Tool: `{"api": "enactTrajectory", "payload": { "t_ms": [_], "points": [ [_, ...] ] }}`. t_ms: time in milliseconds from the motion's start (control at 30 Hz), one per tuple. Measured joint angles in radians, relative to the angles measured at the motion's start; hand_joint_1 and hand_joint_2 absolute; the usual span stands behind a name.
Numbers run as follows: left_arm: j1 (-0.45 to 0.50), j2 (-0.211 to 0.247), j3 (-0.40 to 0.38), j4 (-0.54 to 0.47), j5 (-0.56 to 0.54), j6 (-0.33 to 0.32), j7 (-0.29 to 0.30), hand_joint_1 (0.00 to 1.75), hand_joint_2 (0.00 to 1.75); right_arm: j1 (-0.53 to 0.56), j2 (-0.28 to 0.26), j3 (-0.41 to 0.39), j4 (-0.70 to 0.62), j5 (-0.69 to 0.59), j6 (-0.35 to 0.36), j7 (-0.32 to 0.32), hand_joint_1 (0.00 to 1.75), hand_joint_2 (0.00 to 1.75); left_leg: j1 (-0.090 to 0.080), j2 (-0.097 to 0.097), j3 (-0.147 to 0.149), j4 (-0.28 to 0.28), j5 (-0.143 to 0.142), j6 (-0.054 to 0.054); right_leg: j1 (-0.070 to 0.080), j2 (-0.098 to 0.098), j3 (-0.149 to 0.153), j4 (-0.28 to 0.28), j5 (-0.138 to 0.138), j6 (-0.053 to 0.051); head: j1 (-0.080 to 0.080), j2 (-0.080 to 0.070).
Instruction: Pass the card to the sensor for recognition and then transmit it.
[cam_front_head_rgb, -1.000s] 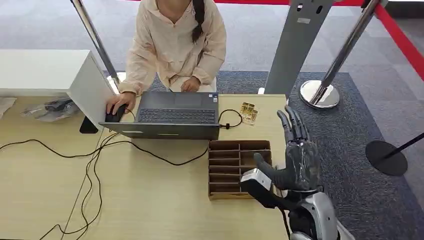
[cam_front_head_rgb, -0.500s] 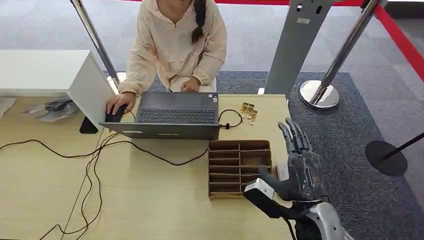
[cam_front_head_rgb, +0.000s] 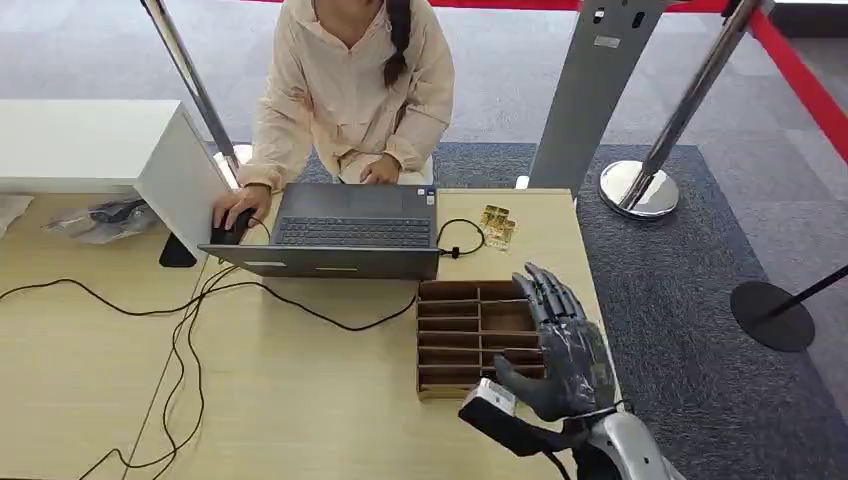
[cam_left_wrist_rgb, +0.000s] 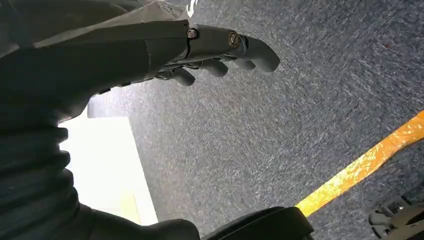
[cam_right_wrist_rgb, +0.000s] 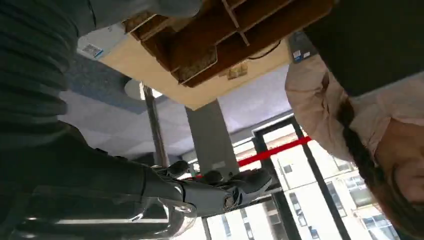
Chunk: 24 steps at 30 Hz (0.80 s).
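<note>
Fingers of the right robot hand (cam_front_head_rgb: 565, 350) stretch forward and spread above the right end of a brown divided tray (cam_front_head_rgb: 450, 300), the thumb held out to the side; this robot hand is open and holds nothing. In the right wrist view the same robot hand (cam_right_wrist_rgb: 215, 192) shows with fingers extended and nothing between them, the tray's compartments (cam_right_wrist_rgb: 240, 30) beyond it. The tray sits on the table (cam_front_head_rgb: 300, 400) near its right edge, just in front of a laptop (cam_front_head_rgb: 350, 230). The card cannot be picked out with certainty: the tray's slots are dark, and a few small gold pieces (cam_front_head_rgb: 497, 225) lie on the table beside the laptop's right corner, too small to identify. A thin black cable loop (cam_front_head_rgb: 462, 240) ends near those pieces, and more cables (cam_front_head_rgb: 190, 320) trail across the table's left part. A person (cam_front_head_rgb: 350, 90) in a pale top sits behind the laptop, one hand (cam_front_head_rgb: 235, 205) on a mouse at its left corner. A white box (cam_front_head_rgb: 100, 140) stands at the table's far left. Behind the table rise a grey post (cam_front_head_rgb: 595, 90) and a chrome stanchion (cam_front_head_rgb: 640, 188) on blue carpet (cam_front_head_rgb: 700, 300). The left robot hand (cam_left_wrist_rgb: 210, 50) hangs over carpet, fingers loosely extended with nothing in them, a yellow line (cam_left_wrist_rgb: 365, 165) on the floor beyond.
</note>
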Motion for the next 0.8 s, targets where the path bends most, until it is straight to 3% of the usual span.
{"api": "enactTrajectory", "payload": {
  "t_ms": [233, 800],
  "points": [
    [0.0, 0.0, 0.0, 0.0, -0.013, -0.005, 0.0, 0.0, 1.75, -0.017, -0.003, 0.074, 0.024, -0.018, 0.066, 0.008, 0.07, 1.75, 0.0, 0.0, 0.0, 0.0, 0.0, 0.0, 0.0, 0.0, 0.0, 0.0, 0.0, 0.0, 0.0, 0.0],
    [-0.002, 0.0, 0.0, 0.0, -0.021, -0.016, 0.0, 0.0, 1.75, -0.03, -0.008, 0.152, 0.056, -0.028, 0.087, 0.027, 0.0, 1.75, 0.0, 0.0, 0.0, 0.0, 0.0, 0.0, 0.0, 0.0, 0.0, 0.0, 0.0, 0.0, 0.0, 0.0]
  ]
}}
